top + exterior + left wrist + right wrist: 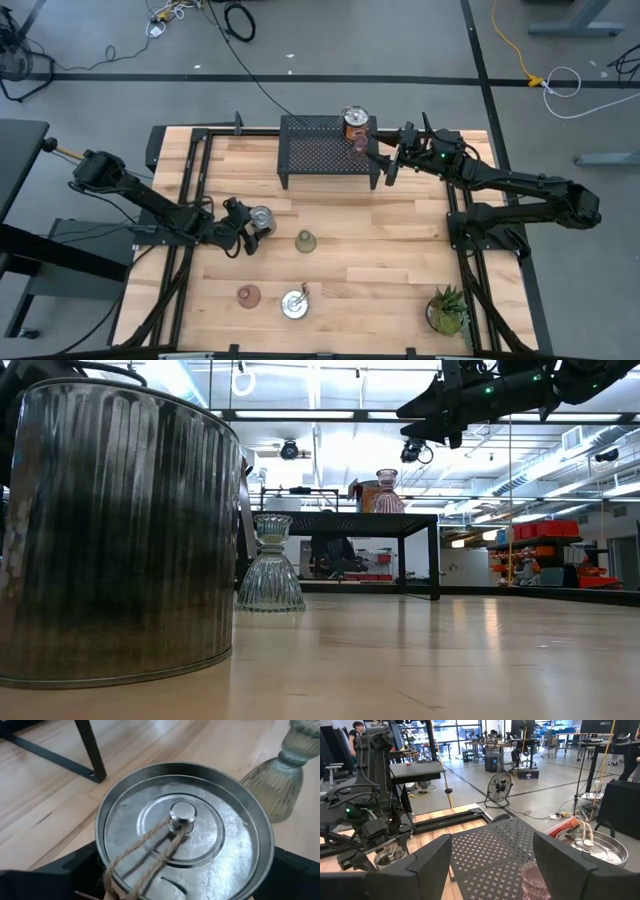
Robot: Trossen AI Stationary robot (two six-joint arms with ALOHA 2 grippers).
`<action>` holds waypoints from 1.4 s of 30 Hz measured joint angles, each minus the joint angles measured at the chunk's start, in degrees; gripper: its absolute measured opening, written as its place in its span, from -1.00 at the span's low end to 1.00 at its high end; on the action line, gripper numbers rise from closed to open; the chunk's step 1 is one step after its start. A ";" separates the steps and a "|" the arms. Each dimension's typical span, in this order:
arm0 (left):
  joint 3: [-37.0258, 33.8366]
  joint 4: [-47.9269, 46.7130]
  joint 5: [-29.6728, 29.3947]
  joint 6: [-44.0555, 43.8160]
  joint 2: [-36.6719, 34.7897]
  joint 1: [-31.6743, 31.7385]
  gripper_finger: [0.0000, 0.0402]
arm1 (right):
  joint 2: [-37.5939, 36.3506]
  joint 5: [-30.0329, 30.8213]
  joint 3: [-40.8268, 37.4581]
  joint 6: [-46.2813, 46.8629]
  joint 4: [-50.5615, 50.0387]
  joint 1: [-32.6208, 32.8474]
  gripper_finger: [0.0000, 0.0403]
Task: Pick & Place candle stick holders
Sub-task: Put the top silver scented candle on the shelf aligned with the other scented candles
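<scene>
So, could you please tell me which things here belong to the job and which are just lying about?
Job: copper-bodied holder; left silver-topped holder; front silver-topped holder; olive-green cup; pink cup on rack; pink cup on table; black mesh rack.
Lying about: potted plant.
</scene>
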 joint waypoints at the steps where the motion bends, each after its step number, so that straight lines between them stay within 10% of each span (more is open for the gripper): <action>1: -0.01 0.59 0.25 0.73 0.00 0.00 0.82 | 0.00 0.00 0.00 0.00 0.00 0.02 0.39; 18: 0.78 5.53 2.24 3.55 -0.15 0.00 0.82 | 0.00 0.00 0.00 -0.02 -0.52 0.02 0.39; 28: 17.79 -6.38 0.86 14.52 -0.15 0.98 0.82 | 0.00 0.00 0.00 -0.02 -0.45 0.01 0.39; 34: 33.31 -24.64 1.39 17.23 -0.15 9.38 0.82 | 0.00 0.00 0.00 0.00 -0.44 0.02 0.39; 42: 41.50 -20.70 17.33 26.93 0.83 27.39 0.82 | -0.02 0.00 0.00 -0.02 0.53 0.02 0.39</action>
